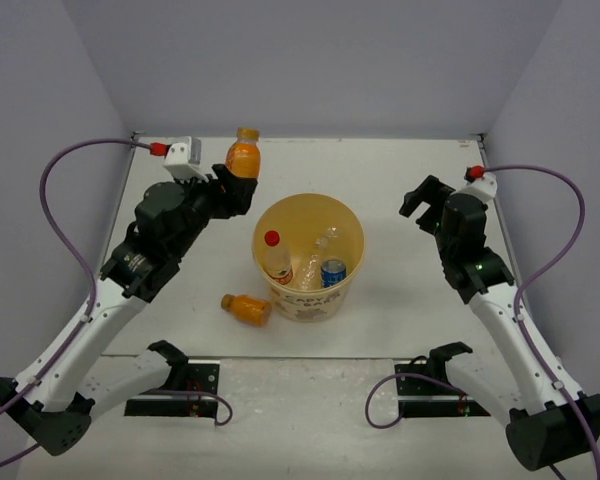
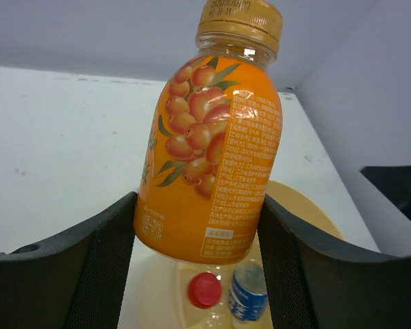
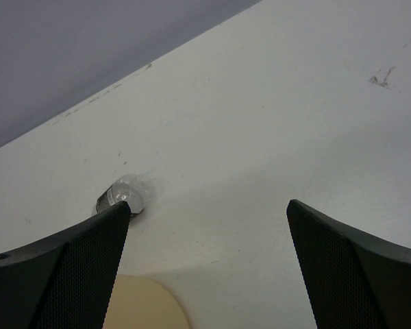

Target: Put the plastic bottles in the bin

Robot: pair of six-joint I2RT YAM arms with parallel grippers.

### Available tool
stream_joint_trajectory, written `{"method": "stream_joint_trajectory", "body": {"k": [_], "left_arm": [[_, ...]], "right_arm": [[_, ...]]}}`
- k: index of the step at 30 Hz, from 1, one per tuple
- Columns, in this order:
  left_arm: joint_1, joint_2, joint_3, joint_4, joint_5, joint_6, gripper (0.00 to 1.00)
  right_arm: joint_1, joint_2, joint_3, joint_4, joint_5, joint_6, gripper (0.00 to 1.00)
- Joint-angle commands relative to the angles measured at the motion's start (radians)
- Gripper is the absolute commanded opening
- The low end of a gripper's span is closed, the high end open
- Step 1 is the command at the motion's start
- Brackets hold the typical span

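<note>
My left gripper is shut on a short orange bottle and holds it upright in the air by the far-left rim of the yellow-orange bin. In the left wrist view the bottle sits between my fingers, above the bin's rim. Inside the bin lie the red-capped bottle, the clear unlabelled bottle and the blue-labelled bottle. A second orange bottle lies on the table at the bin's near left. My right gripper is open and empty, right of the bin.
The right wrist view shows a small clear object with a dark band lying on the white table beside my left finger, and a piece of the bin's rim at the bottom. Grey walls enclose the table on three sides.
</note>
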Motion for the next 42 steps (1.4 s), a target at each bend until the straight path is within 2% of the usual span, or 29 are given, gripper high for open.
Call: {"method": "stream_joint_trajectory", "body": {"k": [1, 5, 10, 13, 17, 19, 20, 25, 26, 27, 28, 31, 36, 39, 42], "left_arm": [[-0.163, 0.072, 0.086, 0.076, 0.068, 0.119, 0.00], [-0.260, 0.143, 0.107, 0.064, 0.085, 0.175, 0.00], [-0.301, 0.146, 0.107, 0.033, 0.103, 0.220, 0.00], [-0.310, 0.132, 0.083, 0.024, 0.162, 0.238, 0.07], [-0.316, 0.119, 0.058, 0.016, 0.201, 0.240, 0.42], [-0.316, 0.114, 0.050, 0.014, 0.223, 0.234, 0.56], [-0.316, 0.111, 0.046, 0.012, 0.232, 0.231, 0.61], [-0.316, 0.089, 0.028, -0.024, 0.190, 0.211, 0.76], [-0.316, 0.082, 0.025, -0.035, 0.176, 0.205, 0.81], [-0.316, 0.073, 0.022, -0.042, 0.172, 0.201, 0.97], [-0.316, 0.062, 0.019, -0.046, 0.170, 0.196, 1.00], [-0.316, 0.029, 0.007, -0.056, 0.136, 0.170, 1.00], [-0.316, -0.028, 0.003, -0.115, -0.032, 0.083, 1.00], [-0.316, -0.057, 0.003, -0.234, -0.302, -0.102, 1.00], [-0.316, -0.065, 0.035, -0.430, -0.468, -0.332, 1.00]], "right_arm": [[-0.006, -0.022, -0.004, 0.019, 0.000, 0.001, 0.99], [-0.006, -0.031, -0.009, 0.020, 0.004, -0.006, 0.99], [-0.008, -0.029, -0.010, 0.020, 0.007, -0.009, 0.99], [-0.008, -0.023, -0.010, 0.020, 0.007, -0.013, 0.99], [-0.008, -0.021, -0.010, 0.020, 0.004, -0.014, 0.99], [-0.008, -0.022, -0.010, 0.020, 0.001, -0.016, 0.99], [-0.008, -0.022, -0.010, 0.020, 0.000, -0.017, 0.99], [-0.008, -0.024, -0.012, 0.020, -0.007, -0.020, 0.99], [-0.008, -0.025, -0.013, 0.020, -0.007, -0.020, 0.99], [-0.008, -0.025, -0.013, 0.020, -0.007, -0.020, 0.99], [-0.008, -0.027, -0.013, 0.020, -0.008, -0.020, 0.99], [-0.008, -0.028, -0.013, 0.019, -0.012, -0.020, 0.99], [-0.008, -0.024, -0.013, 0.020, -0.021, -0.020, 0.99], [-0.008, -0.026, -0.013, 0.020, -0.021, -0.020, 0.99], [-0.008, -0.031, -0.016, 0.020, -0.015, -0.022, 0.99]]}}
